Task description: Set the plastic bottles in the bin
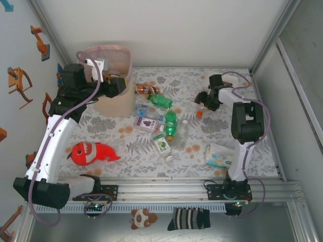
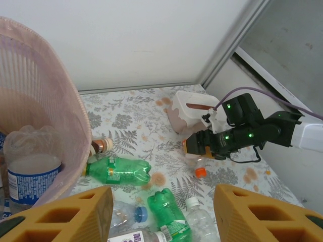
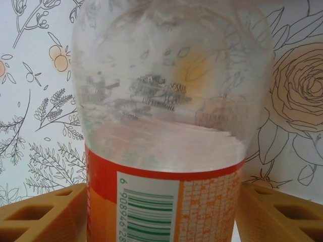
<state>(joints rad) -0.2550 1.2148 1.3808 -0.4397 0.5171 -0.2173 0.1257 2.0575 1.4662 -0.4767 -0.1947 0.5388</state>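
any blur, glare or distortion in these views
top external: even light, soft shadows, no glare; left wrist: bin and green bottle crisp; right wrist: clear bottle very close yet sharp, tablecloth print warps through it

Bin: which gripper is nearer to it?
Left. The left gripper is at the bin's rim; the right gripper is far off to its right, straddling an orange-labelled bottle.

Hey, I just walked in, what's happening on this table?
Plastic bottles are going into the bin. The right gripper straddles an orange-labelled clear bottle on the table; whether it grips yet is unclear. The left gripper hangs open and empty by the bin, which holds a blue-labelled bottle. More bottles lie loose mid-table.
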